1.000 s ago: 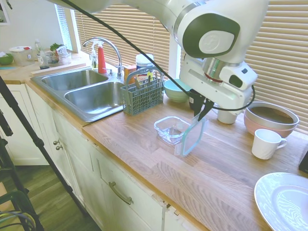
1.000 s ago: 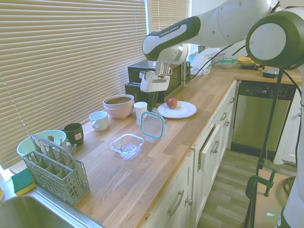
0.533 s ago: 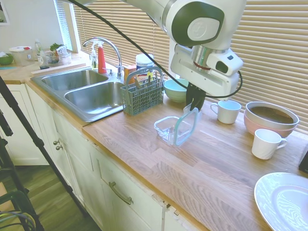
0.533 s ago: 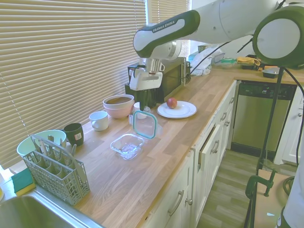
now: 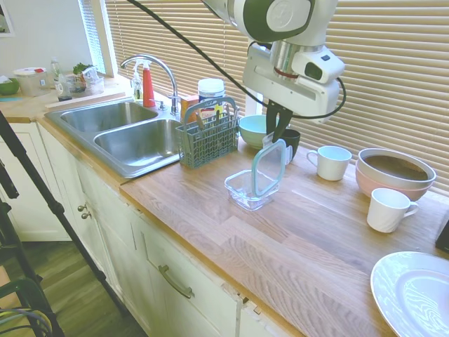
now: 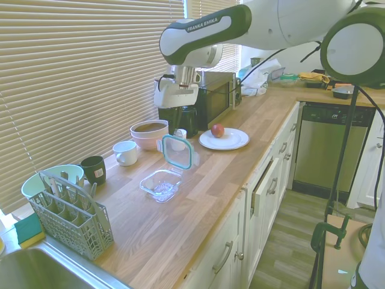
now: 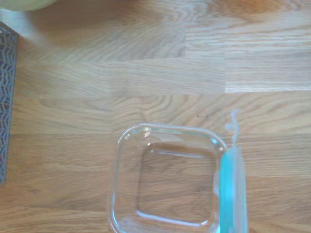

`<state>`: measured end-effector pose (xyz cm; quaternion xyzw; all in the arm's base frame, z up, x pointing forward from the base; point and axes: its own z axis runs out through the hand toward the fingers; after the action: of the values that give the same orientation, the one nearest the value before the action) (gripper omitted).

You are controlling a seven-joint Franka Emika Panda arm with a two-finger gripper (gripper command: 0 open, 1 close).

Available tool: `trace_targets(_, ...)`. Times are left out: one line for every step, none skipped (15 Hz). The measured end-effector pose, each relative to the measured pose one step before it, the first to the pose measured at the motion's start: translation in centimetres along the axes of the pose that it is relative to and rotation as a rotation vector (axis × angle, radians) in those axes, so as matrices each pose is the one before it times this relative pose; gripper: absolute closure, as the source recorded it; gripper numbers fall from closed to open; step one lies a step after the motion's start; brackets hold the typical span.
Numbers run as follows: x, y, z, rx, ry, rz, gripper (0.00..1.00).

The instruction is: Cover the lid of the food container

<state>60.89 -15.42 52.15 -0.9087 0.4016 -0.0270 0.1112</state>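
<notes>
From the first outside camera, the gripper (image 5: 278, 128) pinched the top edge of the lid (image 5: 270, 167), which hung on edge, nearly upright, above the far side of the food container (image 5: 249, 189) on the wooden counter (image 5: 316, 260). Held this way, the lid would probably need tipping flat before it could seat on the rim. A cutlery basket (image 5: 208, 137) stood at the container's ten o'clock, a mint-green bowl (image 5: 254, 130) and a dark cup (image 5: 289, 140) at twelve, a white mug (image 5: 330, 161) and a pink bowl (image 5: 394, 173) toward two, another white mug (image 5: 386, 208) at three, and a white plate (image 5: 414, 290) at four. None appeared to block the descent.

From the opposite camera, the gripper (image 6: 175, 128) was closed on the lid (image 6: 177, 151), which hung clear of the container (image 6: 161, 184) at about one o'clock, not touching it. A plate with a red fruit (image 6: 218, 130) lay well apart at two o'clock.

From the wrist camera, the container (image 7: 166, 178) sat almost directly beneath, with the lid (image 7: 232, 187) seen edge-on as a teal strip along one side.
</notes>
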Motion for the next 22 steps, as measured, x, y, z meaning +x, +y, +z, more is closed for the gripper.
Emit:
trace_targets(-0.217, -0.727, 0.507, -0.01064, -0.00135, -0.00295, 1.0)
trace_targets(-0.165, -0.633, 0.517, -0.01037, -0.00166, 0.00099, 1.0)
trace_targets(-0.085, -0.551, 0.518, -0.00753, -0.00268, -0.00029, 1.0)
trace_targets(-0.023, -0.445, 0.407, -0.00523, -0.00191, -0.00167, 1.0)
trace_targets(-0.044, -0.538, 0.296, -0.00706, 0.00204, -0.00233, 1.0)
trace_targets(-0.112, -0.521, 0.272, -0.00919, 0.00321, -0.00316, 1.0)
trace_targets(-0.287, -0.674, 0.176, -0.00755, 0.00368, -0.00288, 1.0)
trace_targets(-0.45, -0.842, 0.098, -0.00731, 0.00499, -0.00366, 1.0)
trace_targets(-0.539, -0.8, 0.041, -0.00799, 0.00557, -0.00121, 1.0)
trace_targets(-0.595, -0.849, 0.056, -0.0089, 0.00613, -0.00263, 1.0)
trace_targets(-0.535, -0.853, 0.216, -0.00975, 0.00444, -0.00191, 1.0)
trace_targets(-0.41, -0.677, 0.357, -0.01056, 0.00205, -0.00116, 1.0)
trace_targets(-0.174, -0.515, 0.598, -0.01213, -0.00047, 0.00031, 1.0)
trace_targets(0.19, -0.289, 0.635, -0.00805, -0.00244, 0.00104, 1.0)
trace_targets(0.263, -0.155, 0.571, -0.00587, -0.00287, 0.00138, 1.0)
trace_targets(0.288, -0.116, 0.547, -0.00574, -0.00279, 0.0021, 1.0)
trace_targets(0.165, -0.091, 0.303, -0.00328, -0.00095, 0.00184, 1.0)
trace_targets(0.059, -0.099, 0.226, -0.00281, -0.00088, 0.00161, 1.0)
trace_targets(-0.011, -0.093, 0.185, -0.00488, 0.00086, 0.0012, 1.0)
trace_targets(-0.139, -0.184, 0.075, -0.00578, 0.00432, -0.00026, 1.0)
trace_targets(-0.221, -0.287, 0.16, -0.01065, 0.0065, -0.00005, 1.0)
trace_targets(-0.335, -0.404, 0.18, -0.0116, 0.00643, 0.00016, 1.0)
